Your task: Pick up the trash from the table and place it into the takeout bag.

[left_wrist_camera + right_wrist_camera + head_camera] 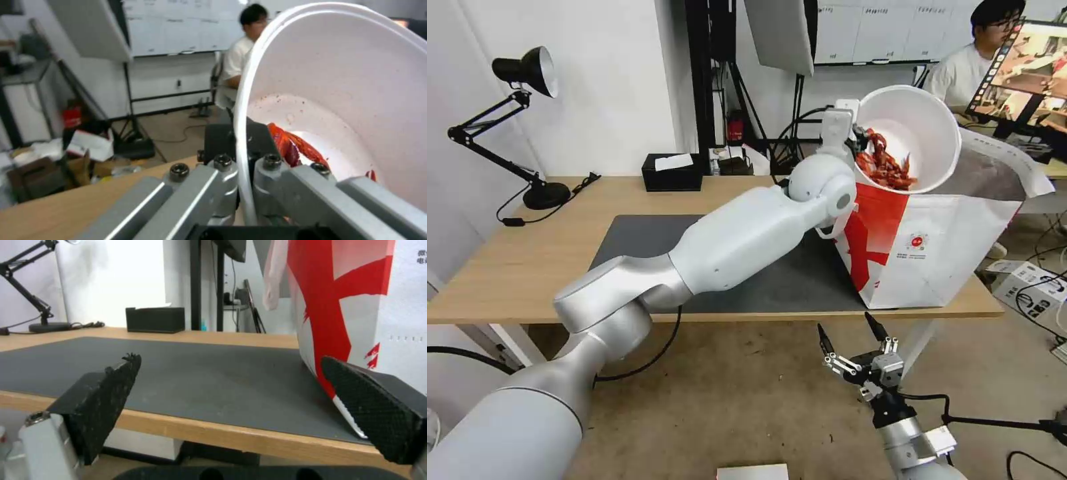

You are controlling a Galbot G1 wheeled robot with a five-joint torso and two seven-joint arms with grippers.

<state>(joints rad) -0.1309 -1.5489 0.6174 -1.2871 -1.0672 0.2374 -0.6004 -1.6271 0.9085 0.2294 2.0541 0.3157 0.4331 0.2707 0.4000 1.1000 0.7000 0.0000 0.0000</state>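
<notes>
The left gripper (pixel 854 137) pinched the rim of the bowl (pixel 917 130), one finger (pixel 222 186) outside the wall and one inside, and held it tipped on its side over the open top of the bag (pixel 934 253). The bowl's mouth faced back toward the robot, and the red shells (pixel 884 167) lay heaped against its lower wall, not yet spilled out. The bag stood on the table (pixel 520 267), at the mat's (pixel 627 240) end farthest from the black lamp. The right gripper (pixel 857 343) hung idle below the table edge in front of the bag, its fingers spread wide with nothing between them. The mat beside the bag lay bare, so the bowl looked like the last piece; what was left was to release it into the bag.
</notes>
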